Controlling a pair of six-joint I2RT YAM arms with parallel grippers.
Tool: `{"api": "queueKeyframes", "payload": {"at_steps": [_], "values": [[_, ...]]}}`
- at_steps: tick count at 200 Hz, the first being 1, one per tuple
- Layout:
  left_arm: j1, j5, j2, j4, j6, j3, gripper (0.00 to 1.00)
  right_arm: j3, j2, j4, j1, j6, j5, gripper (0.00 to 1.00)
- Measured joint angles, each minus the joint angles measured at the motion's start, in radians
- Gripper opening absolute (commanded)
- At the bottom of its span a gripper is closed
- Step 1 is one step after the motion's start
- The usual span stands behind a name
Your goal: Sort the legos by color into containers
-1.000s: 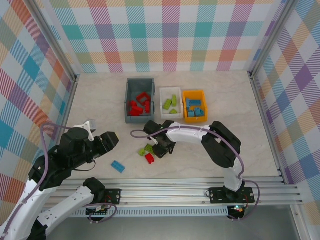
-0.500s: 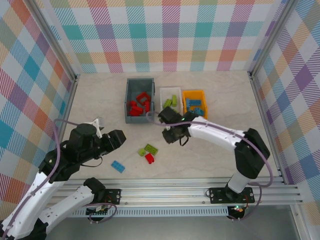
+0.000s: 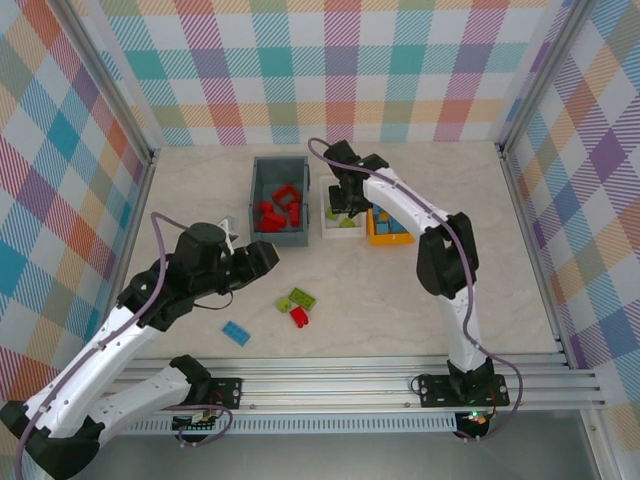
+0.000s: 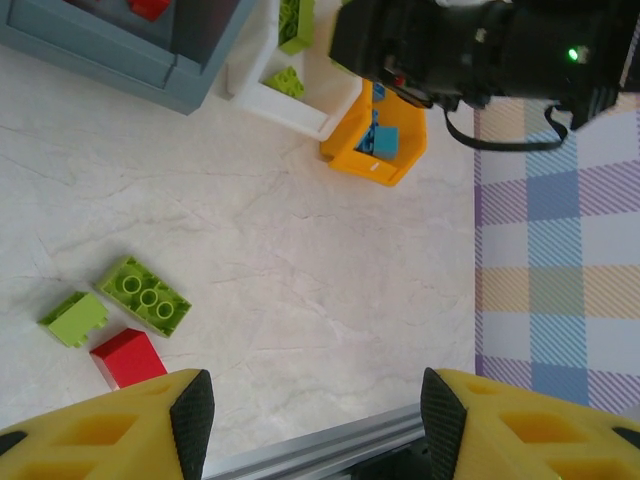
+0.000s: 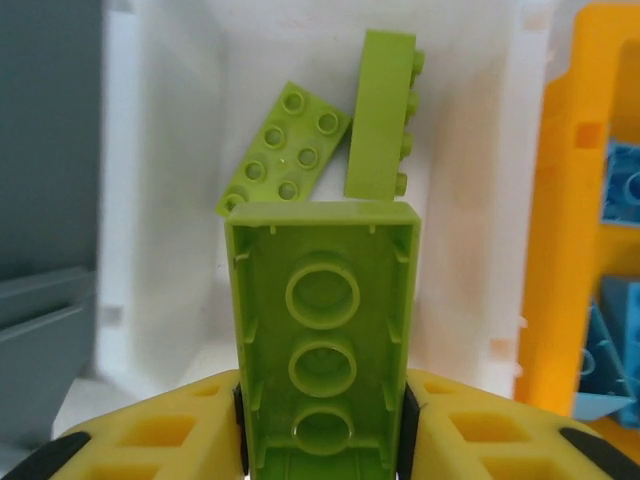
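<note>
The right gripper (image 5: 322, 425) pinches a lime green brick (image 5: 322, 300) by its long sides. Its hollow underside faces the wrist camera (three round tubes inside), directly over the white bin (image 5: 170, 150), where two glossy studded green bricks (image 5: 290, 145) lie. The left gripper (image 4: 315, 400) hangs empty, jaws apart, above the marbled table (image 4: 330, 250), near two loose green pieces (image 4: 145, 292) and a smooth red brick (image 4: 125, 355).

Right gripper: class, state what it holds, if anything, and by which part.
The right gripper holds a lime green brick by its two long sides near one end, hollow underside toward the wrist camera, over the white bin.
</note>
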Motion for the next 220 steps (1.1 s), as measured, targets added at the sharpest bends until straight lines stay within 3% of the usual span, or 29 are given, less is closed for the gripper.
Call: {"api": "queueKeyframes", "payload": {"at_steps": [37,84,101,129,160,188,220], "values": [[-0.07,-0.021,0.05,-0.009,-0.009,0.0,0.59,0.097,0.08,-0.069,0.0,0.028,-0.008,0.59],[-0.24,-0.109,0.088,-0.014,-0.083,-0.074,0.61,0.02,-0.005,-0.055,0.023,0.04,0.005,0.6],[-0.317,-0.158,0.125,-0.024,-0.139,-0.096,0.63,-0.117,-0.158,-0.005,0.045,0.04,0.012,0.61],[-0.443,-0.232,0.229,-0.019,-0.242,-0.13,0.72,-0.469,-0.564,0.171,0.106,0.031,-0.017,0.64],[-0.498,-0.277,0.384,0.032,-0.314,-0.144,0.78,-0.803,-0.975,0.309,0.2,0.021,-0.105,0.67],[-0.498,-0.301,0.496,0.057,-0.35,-0.144,0.77,-0.99,-1.17,0.311,0.28,0.052,-0.141,0.67],[-0.477,-0.301,0.591,0.063,-0.374,-0.148,0.72,-1.078,-1.308,0.272,0.325,0.111,-0.158,0.67]]}}
